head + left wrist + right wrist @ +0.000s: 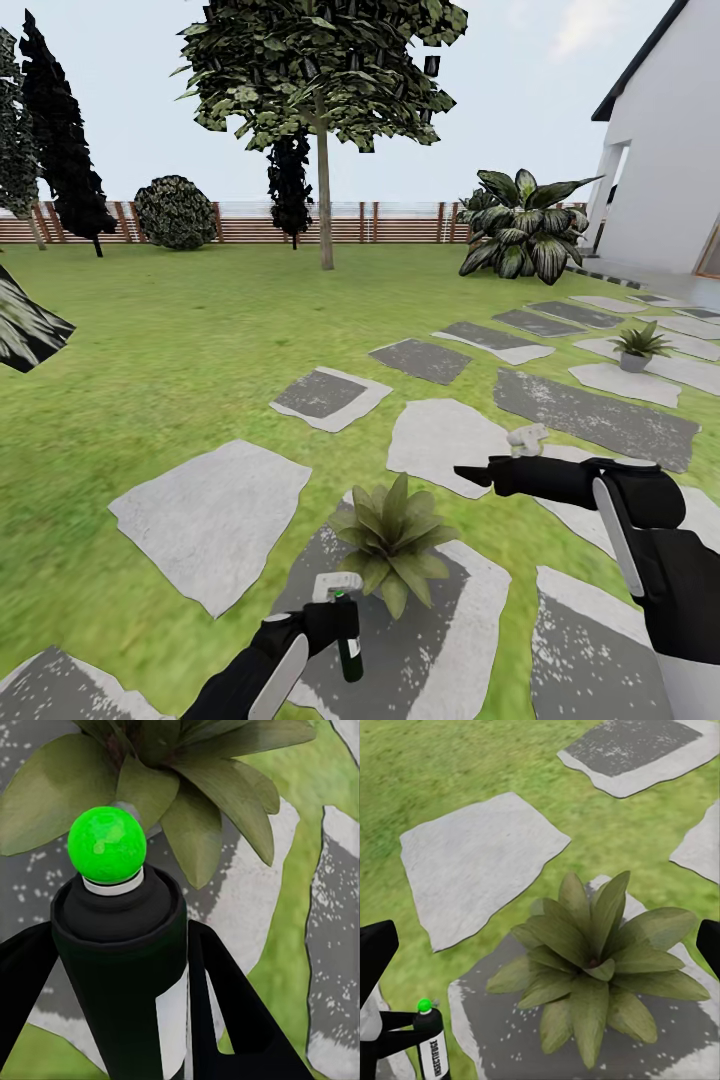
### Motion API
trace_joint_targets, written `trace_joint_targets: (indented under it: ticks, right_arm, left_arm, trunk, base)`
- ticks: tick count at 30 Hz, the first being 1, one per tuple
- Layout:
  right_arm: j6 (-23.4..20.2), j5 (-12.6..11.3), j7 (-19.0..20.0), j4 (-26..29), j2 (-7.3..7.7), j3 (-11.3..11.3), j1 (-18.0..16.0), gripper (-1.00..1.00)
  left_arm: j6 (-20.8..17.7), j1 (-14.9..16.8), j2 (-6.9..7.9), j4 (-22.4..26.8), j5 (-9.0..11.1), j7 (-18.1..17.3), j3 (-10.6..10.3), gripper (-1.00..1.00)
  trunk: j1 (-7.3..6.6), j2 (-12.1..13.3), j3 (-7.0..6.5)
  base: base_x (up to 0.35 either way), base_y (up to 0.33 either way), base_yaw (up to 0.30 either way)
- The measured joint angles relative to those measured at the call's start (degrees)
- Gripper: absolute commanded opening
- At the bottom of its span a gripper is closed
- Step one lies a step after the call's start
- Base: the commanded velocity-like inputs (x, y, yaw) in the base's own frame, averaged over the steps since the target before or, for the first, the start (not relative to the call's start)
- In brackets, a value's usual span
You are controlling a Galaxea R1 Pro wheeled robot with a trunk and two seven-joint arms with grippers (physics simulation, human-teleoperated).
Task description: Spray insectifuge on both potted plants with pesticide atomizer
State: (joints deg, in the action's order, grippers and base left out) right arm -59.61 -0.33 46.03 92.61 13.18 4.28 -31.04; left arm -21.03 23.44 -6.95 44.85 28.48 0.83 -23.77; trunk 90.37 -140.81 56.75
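the pesticide atomizer (pixel 345 625) is gripped around its black body by the left hand (pixel 322 622), just beside the near potted plant (pixel 392 540) on a stepping stone (pixel 470 640). it is judged light, rigid and smooth (so apt to slip); a hold at mid-body is best. the right hand (pixel 475 474) hangs released, holding nothing. the second potted plant (pixel 638 347) stands well apart.

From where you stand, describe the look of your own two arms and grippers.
Both arms are glossy black with white inlay strips along their sides. The left gripper has slim, flat black fingers that taper to points. The right gripper is black too, ending in a pointed tip behind a bulky rounded wrist housing. No cables show.
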Motion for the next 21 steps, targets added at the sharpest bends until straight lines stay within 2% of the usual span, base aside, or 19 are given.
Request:
trace_joint_targets:
  ticks: [21]
  right_arm:
    - [0.0,-0.2,0.2,0.0,0.00,0.1,0.1,1.00]
  left_arm:
    - [-0.1,0.0,-0.11,-0.2,0.1,-0.6,-0.1,-1.00]
  trunk:
    - [0.00,0.0,0.00]
  base:
    - [0.000,0.000,0.000]
